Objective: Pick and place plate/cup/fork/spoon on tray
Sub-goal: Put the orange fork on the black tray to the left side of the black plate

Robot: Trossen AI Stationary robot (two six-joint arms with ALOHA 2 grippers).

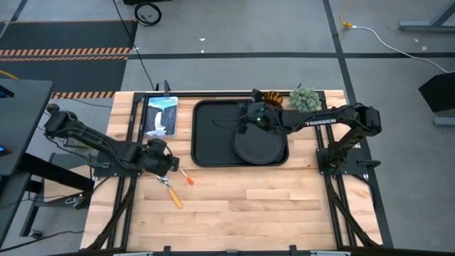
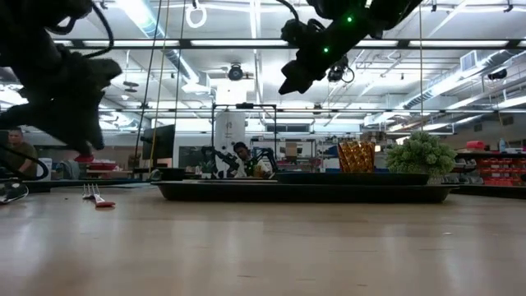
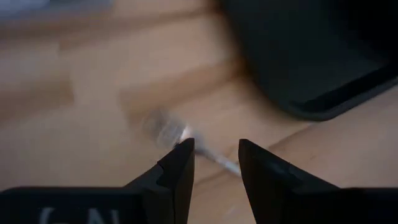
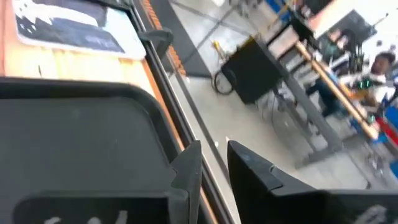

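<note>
The black tray [image 1: 213, 135] lies at the table's far middle, and the round black plate [image 1: 259, 147] rests flat on its right half. The amber cup [image 1: 274, 98] stands on the tray, at its far right corner. The fork [image 1: 186, 178] and the spoon [image 1: 173, 198] lie on the wood left of the tray. My left gripper [image 1: 168, 163] hangs open just above the fork's metal end [image 3: 166, 130], which is blurred in the wrist view. My right gripper [image 1: 249, 118] [image 2: 292, 80] is open and empty, high above the tray.
A green bushy plant [image 1: 304, 98] stands right of the cup. A flat printed card [image 1: 161, 115] lies left of the tray at the far edge. Bare wood [image 1: 270, 206] spans the table's near half. A person [image 2: 240, 153] shows far off in the room.
</note>
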